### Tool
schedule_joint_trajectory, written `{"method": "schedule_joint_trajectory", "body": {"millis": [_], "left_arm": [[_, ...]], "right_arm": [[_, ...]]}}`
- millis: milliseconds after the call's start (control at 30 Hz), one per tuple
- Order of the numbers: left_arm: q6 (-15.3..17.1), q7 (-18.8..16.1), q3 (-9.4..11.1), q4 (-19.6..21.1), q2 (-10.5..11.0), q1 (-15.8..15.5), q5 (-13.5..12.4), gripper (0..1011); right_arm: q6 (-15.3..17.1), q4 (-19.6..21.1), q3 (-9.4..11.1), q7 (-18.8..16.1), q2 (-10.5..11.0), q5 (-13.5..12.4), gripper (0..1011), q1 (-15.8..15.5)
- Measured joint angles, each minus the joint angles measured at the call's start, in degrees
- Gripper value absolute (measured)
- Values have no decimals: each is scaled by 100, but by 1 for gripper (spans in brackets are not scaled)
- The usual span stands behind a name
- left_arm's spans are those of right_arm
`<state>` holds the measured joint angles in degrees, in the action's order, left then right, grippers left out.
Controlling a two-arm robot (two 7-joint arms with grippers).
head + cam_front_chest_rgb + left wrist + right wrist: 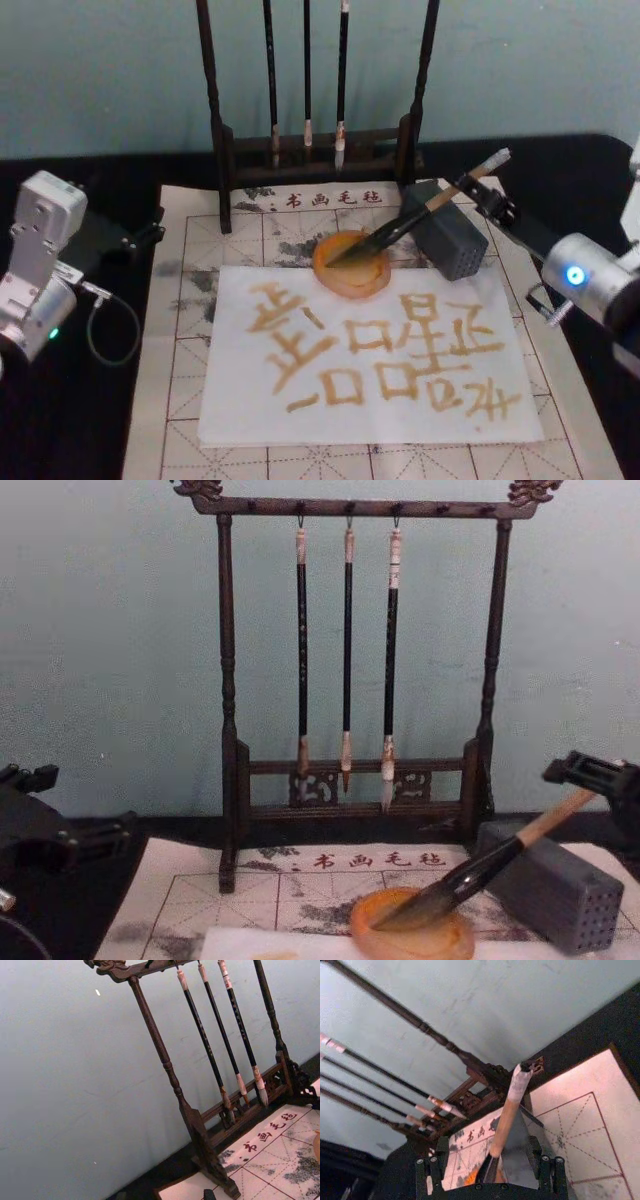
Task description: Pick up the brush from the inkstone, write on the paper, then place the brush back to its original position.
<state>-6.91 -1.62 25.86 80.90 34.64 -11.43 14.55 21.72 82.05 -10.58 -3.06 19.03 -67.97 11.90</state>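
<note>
The brush lies slanted, its dark tip in the round orange inkstone and its tan handle leaning on a grey block. My right gripper is at the upper handle and is open. In the right wrist view its fingers stand wide on either side of the brush. From the chest, the brush rises from the inkstone towards the right gripper. The white paper carries several ochre characters. My left gripper is parked at the left, off the mat.
A dark wooden rack with three thin hanging brushes stands behind the inkstone. A gridded felt mat lies under the paper. The grey block with small holes sits right of the inkstone. A cable loops beside the left arm.
</note>
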Motion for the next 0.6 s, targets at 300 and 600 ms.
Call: {"method": "schedule_joint_trajectory", "body": {"millis": [300,600], "left_arm": [[0,0,0,0,0,0,0,1001],[0,0,0,0,0,0,0,1001]], "right_arm": [[-763,728,-216,-370,510,637,1000,-645],[-1759,1091,-687,-693,1007,1960,1000,-1036]]}}
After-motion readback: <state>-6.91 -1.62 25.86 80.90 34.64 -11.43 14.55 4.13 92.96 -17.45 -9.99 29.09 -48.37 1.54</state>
